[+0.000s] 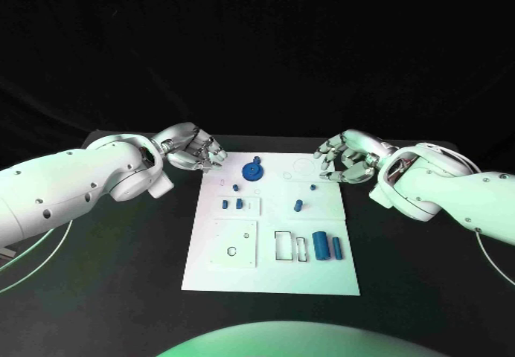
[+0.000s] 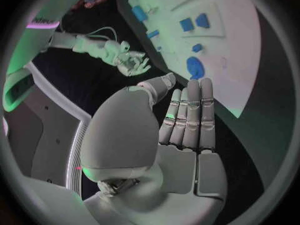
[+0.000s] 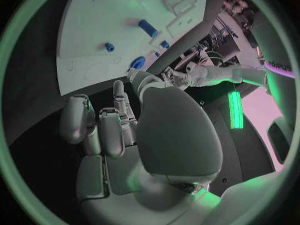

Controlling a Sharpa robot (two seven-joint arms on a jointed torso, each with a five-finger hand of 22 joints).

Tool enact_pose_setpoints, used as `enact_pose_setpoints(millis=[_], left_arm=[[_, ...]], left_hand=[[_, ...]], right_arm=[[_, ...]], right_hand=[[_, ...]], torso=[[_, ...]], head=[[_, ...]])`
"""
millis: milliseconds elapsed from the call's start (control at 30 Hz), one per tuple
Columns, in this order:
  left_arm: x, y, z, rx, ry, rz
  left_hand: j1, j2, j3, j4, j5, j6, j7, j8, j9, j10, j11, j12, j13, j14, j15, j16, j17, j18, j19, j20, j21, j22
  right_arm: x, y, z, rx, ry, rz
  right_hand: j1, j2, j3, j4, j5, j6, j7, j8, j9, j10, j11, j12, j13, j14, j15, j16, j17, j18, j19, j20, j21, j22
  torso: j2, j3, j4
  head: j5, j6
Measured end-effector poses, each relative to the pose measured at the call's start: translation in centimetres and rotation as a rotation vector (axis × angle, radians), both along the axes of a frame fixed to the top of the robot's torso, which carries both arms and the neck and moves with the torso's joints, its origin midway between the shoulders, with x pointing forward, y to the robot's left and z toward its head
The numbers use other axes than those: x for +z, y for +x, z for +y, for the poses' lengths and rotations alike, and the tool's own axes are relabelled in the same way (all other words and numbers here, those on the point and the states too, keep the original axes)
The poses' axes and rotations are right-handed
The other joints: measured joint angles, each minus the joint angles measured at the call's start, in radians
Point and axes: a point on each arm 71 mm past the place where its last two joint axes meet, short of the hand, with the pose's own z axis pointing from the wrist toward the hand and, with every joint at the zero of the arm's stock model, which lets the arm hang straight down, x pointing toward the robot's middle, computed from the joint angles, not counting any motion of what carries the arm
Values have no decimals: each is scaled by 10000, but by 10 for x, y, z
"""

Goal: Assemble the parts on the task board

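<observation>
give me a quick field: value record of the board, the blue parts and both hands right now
board: white task board in the middle of the black table
round blue part: blue disc at the board's far end
long blue parts: two blue cylinders side by side at the near right
left hand: left hand off the far left corner, empty
right hand: right hand off the far right corner, empty
</observation>
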Motion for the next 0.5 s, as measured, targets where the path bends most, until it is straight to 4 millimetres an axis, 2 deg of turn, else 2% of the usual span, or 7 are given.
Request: enact_pose_setpoints(millis=[200, 300, 500], left_arm=[[10, -5, 4, 454, -3239, 745], [14, -7, 3, 598, -4325, 984], [18, -10, 1, 705, -5515, 1245]], left_hand=[[-54, 132, 26, -27, 0, 37, -35, 77, -14, 432, -109, 319, 83, 66, -65, -56, -49, 0, 0, 0, 0, 0], [-93, 171, 26, -27, 0, 89, -88, 98, -14, 447, -124, 319, 84, 77, -76, -56, -51, 0, 0, 0, 0, -13], [-93, 171, 26, -27, 0, 124, -55, 133, -13, 447, -124, 356, 84, 77, -76, -96, -61, 0, 1, 0, 0, -29]], right_arm=[[-8, -5, 9, 836, -1536, -552], [-12, -7, 14, 1107, -2084, -747], [-19, -7, 21, 1347, -2786, -997]], right_hand=[[-1, -1, -107, -105, -43, 2, 2, 0, -11, -2, -1, -8, -169, 0, 0, -1, -33, 1, 1, 0, -1, 0], [-64, -44, -82, -135, -43, 4, 3, 0, -14, -3, -1, -8, -215, 0, 0, -1, -33, 1, 1, 1, 118, -1], [-162, 55, -13, -204, -42, 9, 8, 0, -20, -4, -2, -8, -358, 0, -1, -1, -38, 0, 40, -38, 150, -1]], torso=[[5, -10, 14], [9, -11, 20], [22, -12, 26]], head=[[-106, 61], [-114, 88], [-92, 138]])
